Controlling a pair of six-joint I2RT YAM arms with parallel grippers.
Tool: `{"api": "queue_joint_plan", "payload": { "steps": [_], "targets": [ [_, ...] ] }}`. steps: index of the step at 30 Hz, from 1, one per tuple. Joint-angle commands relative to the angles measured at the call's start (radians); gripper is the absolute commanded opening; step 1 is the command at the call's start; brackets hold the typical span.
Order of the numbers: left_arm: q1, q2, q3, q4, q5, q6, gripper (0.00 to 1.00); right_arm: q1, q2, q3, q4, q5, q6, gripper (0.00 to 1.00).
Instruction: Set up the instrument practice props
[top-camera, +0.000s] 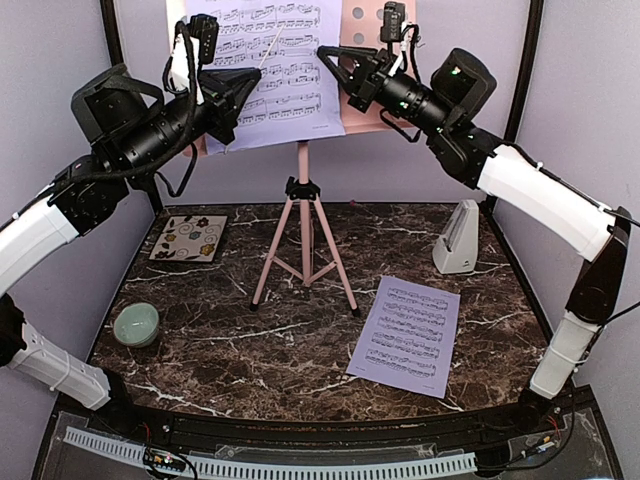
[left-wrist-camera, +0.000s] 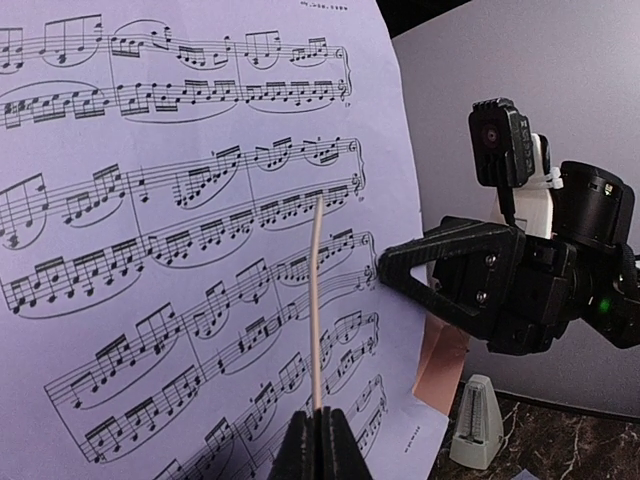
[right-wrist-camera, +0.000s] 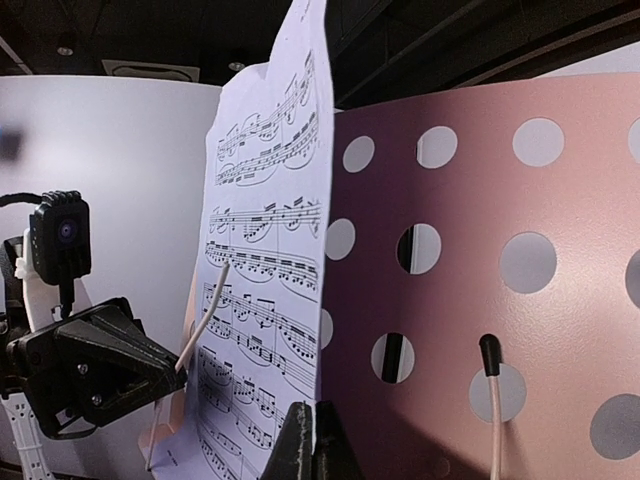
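The pink perforated music stand (top-camera: 372, 30) rises on tripod legs (top-camera: 303, 255) at the back centre. One sheet-music page (top-camera: 290, 90) rests on it. My left gripper (top-camera: 252, 82) is shut on the stand's thin pale page-holder wire (left-wrist-camera: 317, 300), which lies across the front of this page (left-wrist-camera: 180, 250). My right gripper (top-camera: 324, 52) is shut on the page's right edge (right-wrist-camera: 300, 300), out in front of the stand's plate (right-wrist-camera: 470, 260). A second page (top-camera: 405, 335) lies flat on the table, front right. The white-grey metronome (top-camera: 458, 238) stands at the right and also shows in the left wrist view (left-wrist-camera: 476, 425).
A pale green bowl (top-camera: 135, 323) sits at the front left. A floral coaster (top-camera: 189, 238) lies at the back left. A second holder wire with a black tip (right-wrist-camera: 489, 355) stands against the stand's plate. Grey walls close in on the marble table (top-camera: 250, 350).
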Motion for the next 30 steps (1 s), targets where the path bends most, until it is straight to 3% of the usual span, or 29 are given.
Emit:
{"api": "queue_joint_plan", "payload": {
  "steps": [1,9,18,30],
  "targets": [
    [-0.002,-0.004,0.031,0.053,0.052,0.009,0.0,0.013,-0.003,0.013,0.079,0.036,0.01,0.0],
    [-0.002,-0.001,0.037,0.057,0.048,0.014,0.0,0.012,-0.01,-0.023,0.163,0.044,0.019,0.0],
    [-0.002,-0.001,0.034,0.058,0.055,0.012,0.0,0.014,0.053,0.03,0.144,-0.088,-0.002,0.0],
    [-0.002,0.014,0.057,0.05,0.06,0.016,0.0,0.014,0.087,0.064,0.179,-0.094,-0.014,0.0]
  ]
}}
